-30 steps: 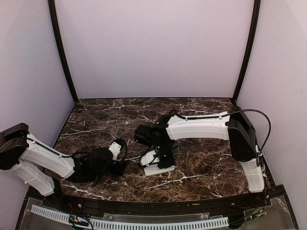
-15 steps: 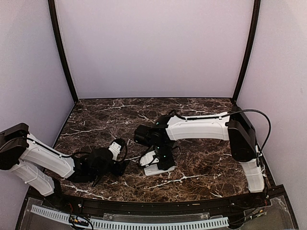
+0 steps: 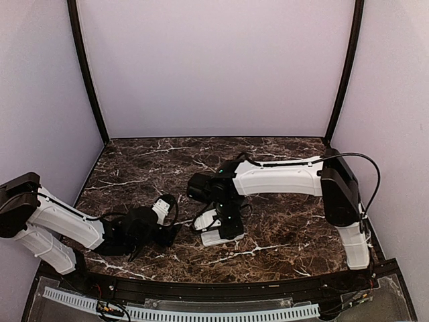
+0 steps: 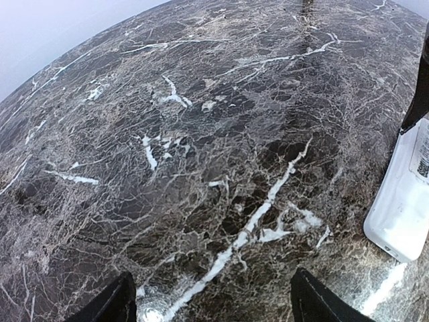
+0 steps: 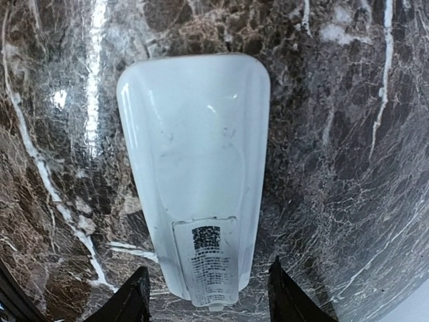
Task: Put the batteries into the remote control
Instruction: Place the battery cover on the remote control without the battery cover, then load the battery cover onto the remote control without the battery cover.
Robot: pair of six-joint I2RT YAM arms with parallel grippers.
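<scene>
**Item 1. Left gripper** (image 4: 214,305). Near-left part of the counter (image 3: 281,221), low over the surface, at the end of the left arm (image 3: 64,225), which stretches in from the near-left corner. Jaws stand wide apart. Only bare marble lies between the two dark fingertips (image 4: 110,305), and nothing is held.

**Item 2. Remote control** (image 5: 194,168). White plastic bar with rounded corners, lying flat on the counter about midway between the left and right edges, somewhat nearer the near edge than the far one. It is just right of the left gripper and apart from it. The upward face is smooth white, with a small printed label (image 5: 208,258) towards the end under the right wrist and the faint outline of a panel around it.

**Item 3. Right gripper** (image 3: 224,225). Directly above the remote control, pointing down. Jaws are parted and straddle the labelled end of the bar. In the right wrist view a strip of marble shows between each fingertip (image 5: 134,302) and the bar's side, narrower on one side, so there is no grip. The right arm (image 3: 281,178) reaches in from the right edge of the counter.

**Item 4. Counter, far half.** Dark brown marble with white veining, running to the far edge.

**Item 5. Enclosure** (image 3: 214,67). Pale walls behind and to both sides, with dark posts (image 3: 86,70) at the far corners.
</scene>
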